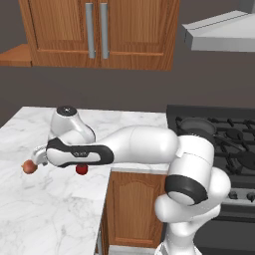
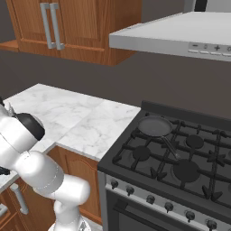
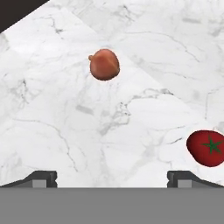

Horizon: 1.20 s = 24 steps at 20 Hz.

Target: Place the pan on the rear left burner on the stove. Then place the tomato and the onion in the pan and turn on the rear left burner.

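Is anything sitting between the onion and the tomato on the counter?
No. In the hand view, the stretch between the onion and the tomato is just bare white marble counter; nothing lies there.

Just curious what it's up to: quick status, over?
Gripper open, above the marble counter. Onion and tomato loose there. Pan sits on the rear left burner.

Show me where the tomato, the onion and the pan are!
tomato (image 3: pixel 209 148), hand view, on its red skin by the stem.
onion (image 3: pixel 104 64), hand view, middle of its brown skin.
pan (image 2: pixel 154 126), right base view, its dark inside.
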Tool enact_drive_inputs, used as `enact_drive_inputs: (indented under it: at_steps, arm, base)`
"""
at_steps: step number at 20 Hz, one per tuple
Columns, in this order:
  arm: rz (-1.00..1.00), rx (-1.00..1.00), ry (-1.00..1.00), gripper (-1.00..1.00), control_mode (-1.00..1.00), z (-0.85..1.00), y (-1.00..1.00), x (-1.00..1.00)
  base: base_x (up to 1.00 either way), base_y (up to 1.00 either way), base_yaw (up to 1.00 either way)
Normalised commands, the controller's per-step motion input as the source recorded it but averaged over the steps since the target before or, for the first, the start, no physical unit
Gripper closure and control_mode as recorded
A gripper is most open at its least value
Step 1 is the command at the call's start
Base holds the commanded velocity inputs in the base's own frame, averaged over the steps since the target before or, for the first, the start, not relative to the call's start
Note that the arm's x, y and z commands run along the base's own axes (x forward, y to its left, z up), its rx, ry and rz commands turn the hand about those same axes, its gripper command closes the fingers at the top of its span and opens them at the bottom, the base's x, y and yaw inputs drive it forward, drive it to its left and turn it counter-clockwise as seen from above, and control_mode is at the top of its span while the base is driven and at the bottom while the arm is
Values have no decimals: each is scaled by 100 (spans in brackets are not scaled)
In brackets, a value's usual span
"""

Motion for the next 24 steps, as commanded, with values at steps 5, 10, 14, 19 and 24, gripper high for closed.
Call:
enact_drive_inputs:
  at_steps: [5, 10, 14, 19, 24]
  arm:
    - [6, 0, -1, -100, -100, -14, 0, 0]
    - [9, 1, -7, -100, -100, -9, 4, 1]
    - [9, 3, -10, -100, -100, 0, 12, 6]
    - [7, 1, -6, -100, -100, -2, 12, 10]
    - [2, 0, 0, -100, -100, -6, 8, 13]
  base:
    - [0, 0, 0]
    - [0, 0, 0]
    - [0, 0, 0]
    - [0, 0, 0]
    - [0, 0, 0]
